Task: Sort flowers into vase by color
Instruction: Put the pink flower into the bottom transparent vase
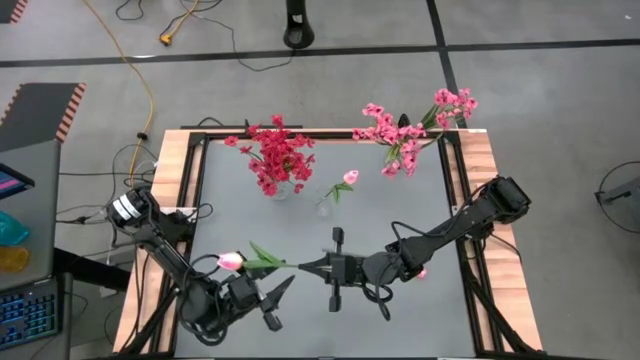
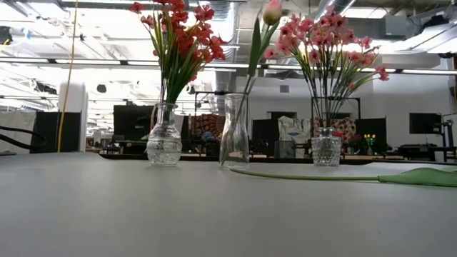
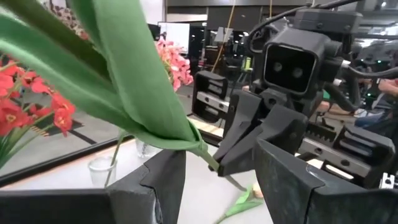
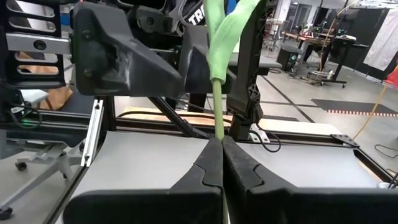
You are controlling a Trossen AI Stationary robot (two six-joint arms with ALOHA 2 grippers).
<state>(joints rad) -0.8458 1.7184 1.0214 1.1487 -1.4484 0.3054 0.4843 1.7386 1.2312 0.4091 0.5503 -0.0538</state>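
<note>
My right gripper (image 1: 303, 266) is shut on a pale pink tulip sprig near the table's middle front. The sprig's bud (image 1: 230, 261) points toward the table's left and its green leaves (image 3: 137, 81) spread in front of my left gripper (image 1: 278, 305). That gripper is open just near of the leaves, one finger on either side of the stem in its wrist view. Three glass vases stand farther back: one holds red clusters (image 2: 175, 36), the middle vase (image 2: 234, 139) holds one tulip, and one holds pink sprays (image 2: 325, 46). My right gripper pinches the tulip's bare stem (image 4: 217, 127) near its cut end between its two fingertips (image 4: 208, 158). It comes level from the table's right, and the stem runs on ahead of the fingers. The sprig is lifted clear of the table and lies roughly level.
Another tulip sprig lies flat on the table under my right arm, with its stem (image 2: 307, 175) and leaf (image 2: 421, 176) showing in the low view. Black frame rails and wooden side strips (image 1: 170, 170) border the grey table. Cables lie on the floor beyond.
</note>
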